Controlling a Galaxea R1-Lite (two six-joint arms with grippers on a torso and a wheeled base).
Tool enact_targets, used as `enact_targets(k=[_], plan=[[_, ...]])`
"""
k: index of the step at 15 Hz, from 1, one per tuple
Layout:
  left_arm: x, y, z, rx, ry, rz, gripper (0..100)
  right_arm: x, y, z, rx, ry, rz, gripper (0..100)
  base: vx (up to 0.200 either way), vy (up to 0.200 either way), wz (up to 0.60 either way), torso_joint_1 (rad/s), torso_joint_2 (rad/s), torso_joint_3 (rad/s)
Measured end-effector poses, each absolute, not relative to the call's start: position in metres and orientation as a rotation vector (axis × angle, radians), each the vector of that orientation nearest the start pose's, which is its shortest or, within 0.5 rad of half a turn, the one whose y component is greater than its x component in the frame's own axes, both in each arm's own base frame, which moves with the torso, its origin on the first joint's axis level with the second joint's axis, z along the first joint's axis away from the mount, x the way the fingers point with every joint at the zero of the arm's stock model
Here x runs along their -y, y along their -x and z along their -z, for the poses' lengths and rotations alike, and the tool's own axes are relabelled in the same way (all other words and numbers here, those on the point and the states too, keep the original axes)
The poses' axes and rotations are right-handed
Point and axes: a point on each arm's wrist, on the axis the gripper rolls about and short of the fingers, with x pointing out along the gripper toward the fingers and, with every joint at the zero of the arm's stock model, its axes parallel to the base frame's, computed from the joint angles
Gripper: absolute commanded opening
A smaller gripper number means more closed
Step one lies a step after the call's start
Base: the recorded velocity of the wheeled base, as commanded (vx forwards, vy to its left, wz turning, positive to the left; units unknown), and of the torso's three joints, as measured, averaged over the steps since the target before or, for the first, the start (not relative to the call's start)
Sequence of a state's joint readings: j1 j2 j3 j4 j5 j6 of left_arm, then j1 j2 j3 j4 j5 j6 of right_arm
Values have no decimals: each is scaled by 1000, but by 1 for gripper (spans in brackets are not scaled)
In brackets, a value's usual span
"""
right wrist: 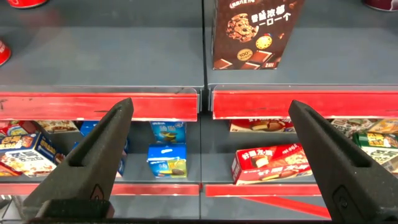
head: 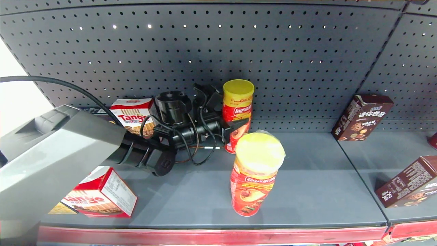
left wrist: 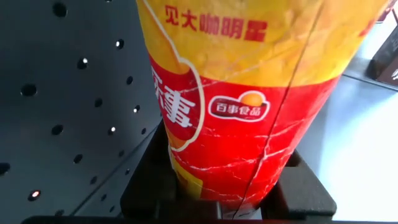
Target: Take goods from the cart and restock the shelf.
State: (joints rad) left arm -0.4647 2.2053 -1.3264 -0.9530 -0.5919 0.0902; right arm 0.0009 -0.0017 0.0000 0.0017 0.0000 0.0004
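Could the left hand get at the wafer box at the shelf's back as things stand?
Probably not yet: the left hand is shut on the rear chip can, though the wafer box sits close beside it.

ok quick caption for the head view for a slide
Left tool grips the rear chip can at the pegboard; a second can stands in front.

R gripper [right wrist: 211, 104]: dark jaws spread wide apart. Beyond them, grey shelf [right wrist: 124, 59] w/ red front strips [right wrist: 155, 107]. Brown cookie box [right wrist: 252, 31] stands upright on it. Lower shelf level: blue boxes [right wrist: 168, 158] mid, red box [right wrist: 270, 163] lying flat near them.
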Motion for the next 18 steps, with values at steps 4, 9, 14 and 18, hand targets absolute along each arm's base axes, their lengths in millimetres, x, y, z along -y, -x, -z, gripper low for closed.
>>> enact_targets(k=[4, 9, 14, 18], plan=[[213, -394, -156, 129, -87, 1056, 100, 0, 23, -75, 0, 0, -1, 100, 0, 0, 0, 0, 0, 0], [210, -389, -148, 75, -81, 1049, 100, 0, 23, -75, 0, -1, 0, 100, 0, 0, 0, 0, 0, 0], [191, -364, -157, -28, -80, 1037, 100, 0, 23, -75, 0, -1, -1, 100, 0, 0, 0, 0, 0, 0], [185, -349, -173, -25, -91, 888, 100, 0, 23, -75, 0, 0, -1, 100, 0, 0, 0, 0, 0, 0]])
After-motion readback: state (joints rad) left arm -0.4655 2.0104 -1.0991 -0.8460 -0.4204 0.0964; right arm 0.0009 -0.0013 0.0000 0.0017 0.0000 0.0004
